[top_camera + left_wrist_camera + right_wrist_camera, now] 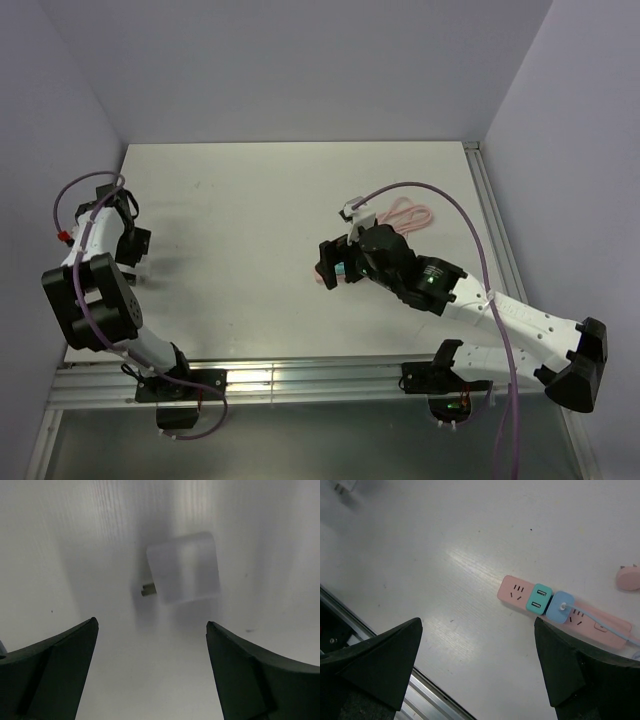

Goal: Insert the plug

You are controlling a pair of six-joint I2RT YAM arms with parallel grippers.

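**Plug on strip, both hands spread**

The plug sits in the pink strip, touching a blue plug. The right hand hangs above, spread and empty. The left hand, also spread, hovers over a white block. If the plug is only part-seated, a stray nudge could tilt it out.

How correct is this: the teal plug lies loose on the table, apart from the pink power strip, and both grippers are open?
One thing is wrong: the right wrist view shows the teal plug seated on the pink power strip. The left gripper and right gripper are indeed open.
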